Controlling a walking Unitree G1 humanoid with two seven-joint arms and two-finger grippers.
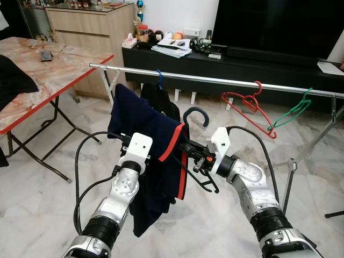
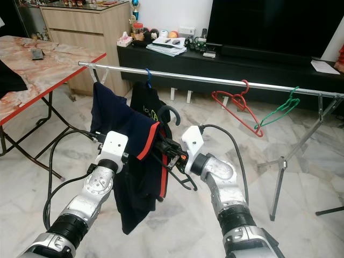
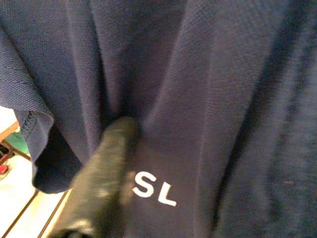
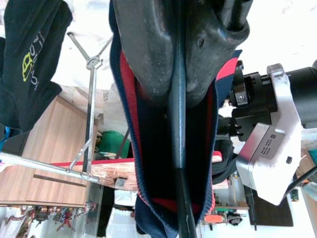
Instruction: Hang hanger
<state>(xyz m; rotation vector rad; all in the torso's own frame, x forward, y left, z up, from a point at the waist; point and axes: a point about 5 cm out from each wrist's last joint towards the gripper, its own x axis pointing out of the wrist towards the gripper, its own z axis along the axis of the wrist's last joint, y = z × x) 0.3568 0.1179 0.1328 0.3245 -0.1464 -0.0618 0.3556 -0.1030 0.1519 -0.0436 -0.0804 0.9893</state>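
- The right gripper (image 1: 194, 159) was clamped on the black hanger (image 1: 194, 115), its fingers (image 4: 163, 54) pressed together on the hanger's wire.
- The hanger had only one end inside a navy shirt with red trim (image 1: 141, 126) and was held in front of the silver clothes rail (image 1: 215, 80), below it and not yet hooked on.
- The left gripper (image 1: 134, 153) was pushed into the shirt's fabric at the hanger's 9 o'clock side; one finger (image 3: 101, 173) lay against the cloth beside white lettering, and whether that gripper was apart or together could not be told.
- A dark shirt on a blue hanger (image 1: 159, 79) hung from the rail just behind.
- At the rail's 3 o'clock end hung a red hanger (image 1: 250, 105) and a green hanger (image 1: 293, 112).
- A marble-patterned folding table (image 1: 37, 75) stood at 9 o'clock.
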